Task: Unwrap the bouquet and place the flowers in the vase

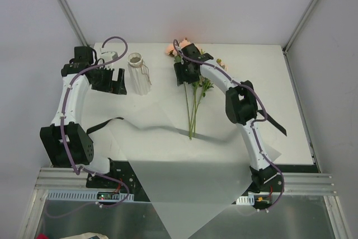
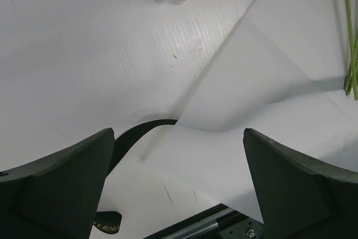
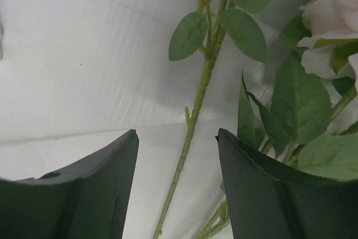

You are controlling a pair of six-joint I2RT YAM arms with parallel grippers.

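Blooms [image 1: 169, 52] half behind right gripper [image 1: 186, 70]

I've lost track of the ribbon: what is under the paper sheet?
A black ribbon slips under the paper sheet's left edge; how far it runs beneath is hidden.

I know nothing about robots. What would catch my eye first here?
Probably the flowers, lying loose on the table with green stems pointing toward the arms' bases and peach blooms at the back, the right end effector closing over them. Next, the big sheet of white paper spread out and jutting over the near edge, and the small ribbed vase left of the flowers.
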